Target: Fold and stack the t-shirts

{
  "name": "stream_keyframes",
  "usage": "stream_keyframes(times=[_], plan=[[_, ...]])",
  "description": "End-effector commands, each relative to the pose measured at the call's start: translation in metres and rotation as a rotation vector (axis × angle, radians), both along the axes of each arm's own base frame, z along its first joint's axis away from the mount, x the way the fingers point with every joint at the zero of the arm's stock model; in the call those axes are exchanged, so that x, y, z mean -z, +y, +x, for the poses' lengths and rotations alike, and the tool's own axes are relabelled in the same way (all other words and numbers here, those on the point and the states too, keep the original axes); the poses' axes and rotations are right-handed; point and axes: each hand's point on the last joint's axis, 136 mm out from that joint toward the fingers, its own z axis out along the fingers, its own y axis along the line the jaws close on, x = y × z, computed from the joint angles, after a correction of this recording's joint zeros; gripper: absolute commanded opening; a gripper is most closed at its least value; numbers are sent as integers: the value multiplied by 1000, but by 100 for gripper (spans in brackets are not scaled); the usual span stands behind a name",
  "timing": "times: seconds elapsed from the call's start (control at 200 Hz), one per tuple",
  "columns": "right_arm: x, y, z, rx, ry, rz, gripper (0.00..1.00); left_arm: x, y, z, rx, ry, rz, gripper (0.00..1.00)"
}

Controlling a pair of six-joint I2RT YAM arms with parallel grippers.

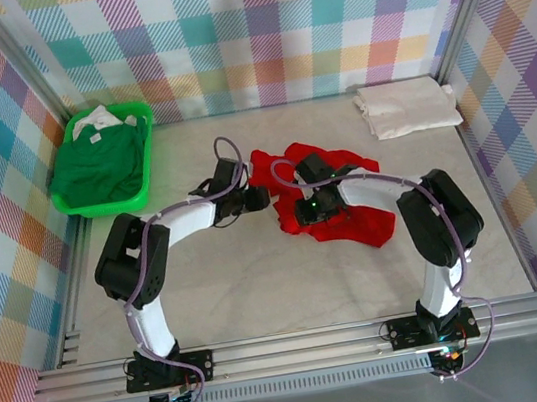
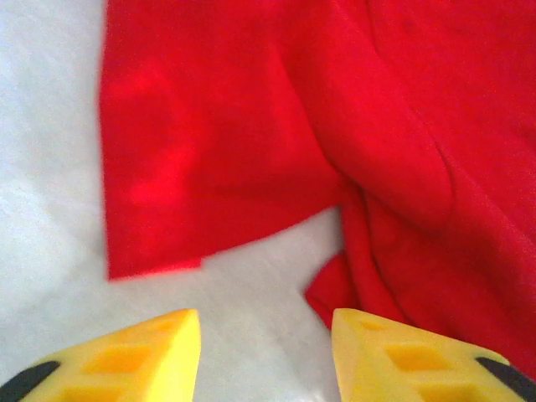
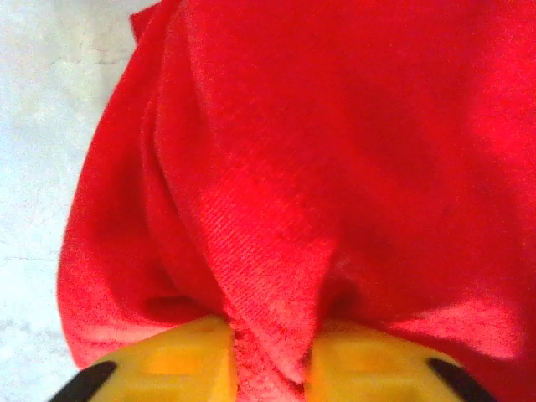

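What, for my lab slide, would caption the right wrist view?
Right tool pinching a bunched fold of the red t-shirt, pale table visible at left.

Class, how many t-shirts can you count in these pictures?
3. A red t-shirt lies crumpled in the middle, a cream t-shirt sits folded at the far right, and a dark green t-shirt fills the basket at far left. A white cloth behind it may be another.
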Motion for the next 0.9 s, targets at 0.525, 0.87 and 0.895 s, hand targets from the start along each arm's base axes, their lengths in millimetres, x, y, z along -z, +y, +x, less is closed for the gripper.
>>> stream_keyframes(times=[0.525, 0.87, 0.895], plan=[[-95, -27, 9, 92, -179, 71, 25, 27, -11, 60, -7, 54, -13, 13], [-88, -29, 9, 57, -161, 93, 1, -54, 39, 34, -131, -115, 57, 0], [-88, -30, 8, 58, -158, 90, 10, -65, 45, 30, -141, -134, 66, 0]])
